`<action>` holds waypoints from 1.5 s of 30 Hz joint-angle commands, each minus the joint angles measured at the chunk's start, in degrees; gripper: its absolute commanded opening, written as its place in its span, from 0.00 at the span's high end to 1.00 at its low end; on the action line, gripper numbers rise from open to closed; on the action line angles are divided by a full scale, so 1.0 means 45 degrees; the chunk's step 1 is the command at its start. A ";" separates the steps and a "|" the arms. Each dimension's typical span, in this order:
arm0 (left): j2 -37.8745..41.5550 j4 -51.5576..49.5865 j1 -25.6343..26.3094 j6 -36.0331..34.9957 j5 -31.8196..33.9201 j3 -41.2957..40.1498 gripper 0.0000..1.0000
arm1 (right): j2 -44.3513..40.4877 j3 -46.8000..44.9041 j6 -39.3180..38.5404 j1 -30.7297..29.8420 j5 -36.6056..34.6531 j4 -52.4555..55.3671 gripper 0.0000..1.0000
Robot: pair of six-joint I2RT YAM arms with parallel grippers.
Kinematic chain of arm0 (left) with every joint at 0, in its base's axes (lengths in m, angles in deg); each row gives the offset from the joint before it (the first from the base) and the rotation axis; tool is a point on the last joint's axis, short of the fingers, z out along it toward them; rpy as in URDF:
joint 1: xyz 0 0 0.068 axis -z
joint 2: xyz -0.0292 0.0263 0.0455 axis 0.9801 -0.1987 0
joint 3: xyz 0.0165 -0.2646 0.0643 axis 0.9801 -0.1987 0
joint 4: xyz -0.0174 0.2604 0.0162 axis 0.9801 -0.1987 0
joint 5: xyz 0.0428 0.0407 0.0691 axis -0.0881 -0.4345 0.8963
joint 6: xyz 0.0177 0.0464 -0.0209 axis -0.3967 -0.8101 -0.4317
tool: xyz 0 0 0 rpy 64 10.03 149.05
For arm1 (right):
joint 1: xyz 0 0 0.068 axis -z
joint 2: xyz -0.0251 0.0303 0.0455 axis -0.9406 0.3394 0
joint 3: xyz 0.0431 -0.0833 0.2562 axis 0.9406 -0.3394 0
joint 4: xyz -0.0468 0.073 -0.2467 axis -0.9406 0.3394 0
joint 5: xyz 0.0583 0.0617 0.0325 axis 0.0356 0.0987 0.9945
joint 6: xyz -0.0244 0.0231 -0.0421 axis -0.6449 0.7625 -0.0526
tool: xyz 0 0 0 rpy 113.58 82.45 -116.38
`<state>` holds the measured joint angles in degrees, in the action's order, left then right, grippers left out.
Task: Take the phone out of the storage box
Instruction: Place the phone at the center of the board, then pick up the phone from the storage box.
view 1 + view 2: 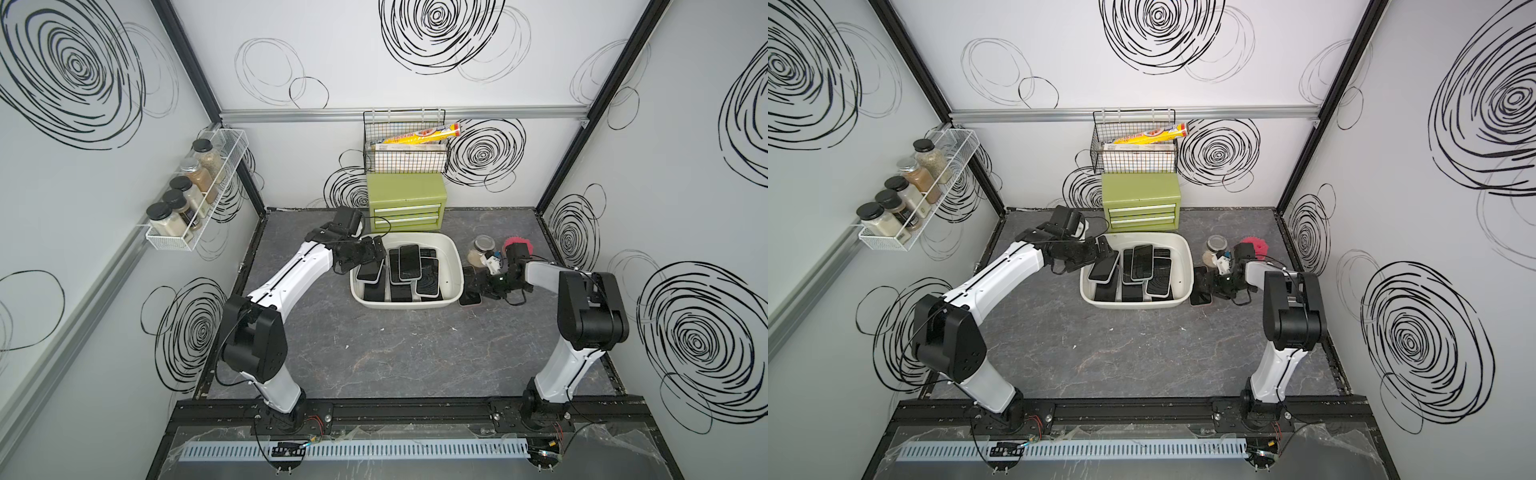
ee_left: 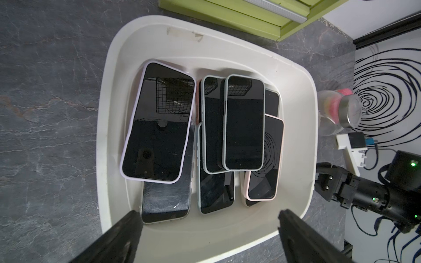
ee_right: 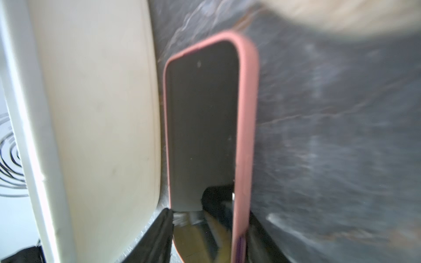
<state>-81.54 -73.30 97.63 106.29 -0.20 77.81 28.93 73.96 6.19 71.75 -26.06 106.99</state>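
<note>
Right beside the storage box [image 3: 95, 113], on the table [image 3: 330, 136], the pink-cased phone [image 3: 202, 125] sits between the fingers of the right gripper [image 3: 206, 218]; can't tell if they're squeezing. Left gripper [image 2: 209, 217] hangs wide apart over the box.

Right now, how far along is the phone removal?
Done: one pink-cased phone is out, on the table beside the storage box. In hand: the right hand straddles it; gripping or not, I can't tell. The left hand hangs open and empty over the box. Left: backing off; a pile of phones sits inside.
</note>
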 commanded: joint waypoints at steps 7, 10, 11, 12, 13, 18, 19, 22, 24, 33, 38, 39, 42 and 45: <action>0.0367 0.0364 0.0210 -0.0274 0.0480 -0.0170 0.01 | -0.0523 0.0271 0.0058 0.0626 -0.3208 0.1666 0.37; -0.0313 -0.0178 0.0884 -0.0233 0.1532 0.0542 0.01 | -0.1297 0.0969 0.0419 0.0640 -0.3785 0.2498 0.35; -0.0832 -0.0729 0.1148 -0.0292 0.1884 0.1131 0.01 | -0.1609 0.1203 0.0539 0.0625 -0.3758 0.2744 0.35; -0.1529 -0.1452 0.1375 -0.0388 0.2206 0.1908 0.01 | -0.1902 0.1430 0.0774 0.0624 -0.3864 0.3052 0.35; -0.2140 -0.2110 0.1568 -0.0451 0.2656 0.2609 0.01 | -0.2149 0.1587 0.1008 0.0615 -0.3918 0.3289 0.34; -0.4336 -0.2893 0.2562 -0.0734 0.3977 0.4896 0.01 | -0.3699 0.1614 0.1457 -0.0206 -0.3844 0.3842 0.31; -0.4773 -0.2922 0.2701 -0.0617 0.4038 0.5347 0.01 | -0.3907 0.1629 0.1549 -0.0417 -0.4084 0.4006 0.30; -0.5972 -0.3149 0.2904 -0.0244 0.4258 0.6667 0.01 | -0.4218 0.1757 0.1760 -0.0978 -0.4003 0.4283 0.29; -0.6710 -0.3233 0.2918 -0.0036 0.4257 0.7476 0.01 | -0.4332 0.1815 0.1741 -0.1442 -0.3951 0.4153 0.15; -0.9312 -0.3826 0.2712 -0.0018 0.4006 1.0174 0.01 | -0.3951 0.2039 0.1505 -0.1778 -0.3539 0.4109 0.14; -0.9851 -0.3492 0.2742 -0.0140 0.3375 1.0386 0.01 | -0.3999 0.2103 0.1233 -0.1794 -0.3333 0.4148 0.15; -0.9913 -0.3397 0.2749 -0.0151 0.3277 1.0428 0.01 | -0.4020 0.2088 0.1218 -0.1797 -0.3281 0.4120 0.15; -0.9997 -0.3265 0.2819 -0.0214 0.3142 1.0553 0.01 | -0.4064 0.2028 0.1135 -0.1797 -0.3120 0.4032 0.15; -0.9945 -0.3148 0.2827 -0.0197 0.2870 1.0467 0.01 | -0.4065 0.1959 0.1058 -0.1836 -0.2939 0.3984 0.15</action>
<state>-125.32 -88.08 110.15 105.89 14.42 123.95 10.92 81.78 11.96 63.85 -40.68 124.26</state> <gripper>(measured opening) 0.991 0.848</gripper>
